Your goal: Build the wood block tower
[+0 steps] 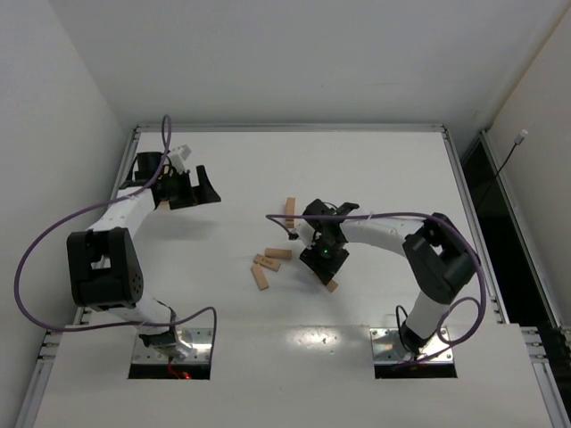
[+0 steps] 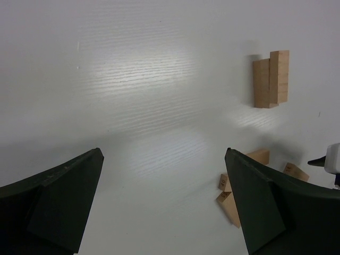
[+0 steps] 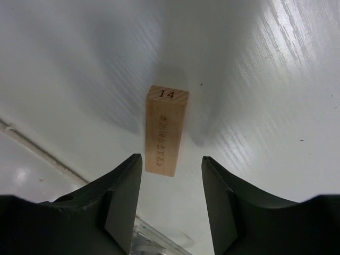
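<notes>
Light wooden bars stacked one on top of another near the middle of the table [image 1: 375,169] were all there was of the wood block tower [image 1: 290,211], with three loose bars [image 1: 266,263] scattered near it, on the arms' side. The right fingers [image 3: 125,196] straddled the near end of another bar [image 3: 166,133], marked 14 and lying flat, with a gap still showing, so they were not gripping it. The left fingers [image 2: 58,202] hung spread wide, holding nothing, well off to the left.
</notes>
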